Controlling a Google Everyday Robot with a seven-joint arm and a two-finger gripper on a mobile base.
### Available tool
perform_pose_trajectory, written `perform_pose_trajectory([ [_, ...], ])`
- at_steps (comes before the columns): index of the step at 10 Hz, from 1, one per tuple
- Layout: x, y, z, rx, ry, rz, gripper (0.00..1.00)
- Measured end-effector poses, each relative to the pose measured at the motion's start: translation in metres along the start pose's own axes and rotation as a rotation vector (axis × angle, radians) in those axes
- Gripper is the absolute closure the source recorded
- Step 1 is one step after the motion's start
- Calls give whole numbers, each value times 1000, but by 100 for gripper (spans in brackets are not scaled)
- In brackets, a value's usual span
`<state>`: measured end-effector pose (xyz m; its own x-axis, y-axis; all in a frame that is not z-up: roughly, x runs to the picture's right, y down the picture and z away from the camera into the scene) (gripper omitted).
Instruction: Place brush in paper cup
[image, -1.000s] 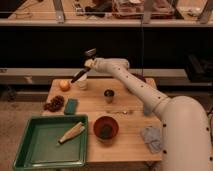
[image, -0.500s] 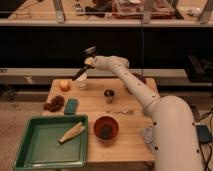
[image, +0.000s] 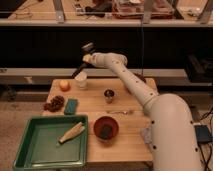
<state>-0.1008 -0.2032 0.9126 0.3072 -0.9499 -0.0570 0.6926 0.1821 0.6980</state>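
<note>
Moved hardly at all since half a second ago, with the gripper at the same height over the far left corner of one pale wooden table. Largest on it, one flat rectangular green tray with a pale elongated piece inside. Then one round reddish bowl, one teal block, one orange fruit. Fingers pinched together on one slim dark brush, slanting down-left, low end by the upper left rim of one white paper cup; touching or not, cannot tell. Nearby, one shiny metal cup, one silver spoon.
</note>
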Motion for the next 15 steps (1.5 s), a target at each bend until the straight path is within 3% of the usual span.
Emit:
perform_pose_trajectory([
  [6, -10, 25, 8, -35, 116, -112, 100],
  [15, -9, 25, 8, -39, 106, -102, 100],
])
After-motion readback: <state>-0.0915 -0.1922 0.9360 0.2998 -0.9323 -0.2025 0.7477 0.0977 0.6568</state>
